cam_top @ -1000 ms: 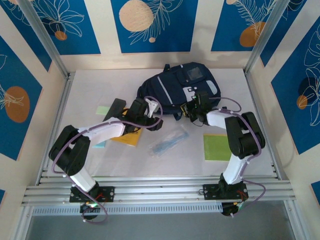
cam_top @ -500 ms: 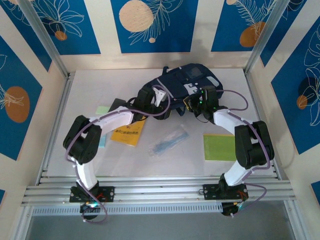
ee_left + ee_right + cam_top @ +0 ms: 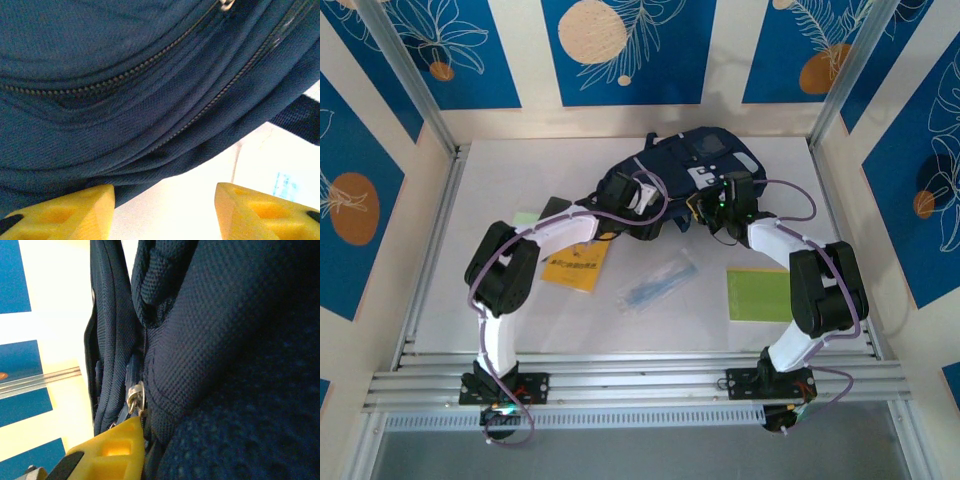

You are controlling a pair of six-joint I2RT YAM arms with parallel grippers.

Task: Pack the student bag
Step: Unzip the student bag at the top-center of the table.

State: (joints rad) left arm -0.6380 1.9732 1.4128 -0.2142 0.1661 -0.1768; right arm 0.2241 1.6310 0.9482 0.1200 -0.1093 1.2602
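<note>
Zippers [image 3: 131, 73] curve across coarse navy weave of the student bag [image 3: 75, 30].

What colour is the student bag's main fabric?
Dark navy, seen best in the left wrist view, where the student bag weave shows close up.

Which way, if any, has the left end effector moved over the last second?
Yes. In the top view the left end effector has moved away from the yellow booklet, which stayed put, and up against the navy backpack.
</note>
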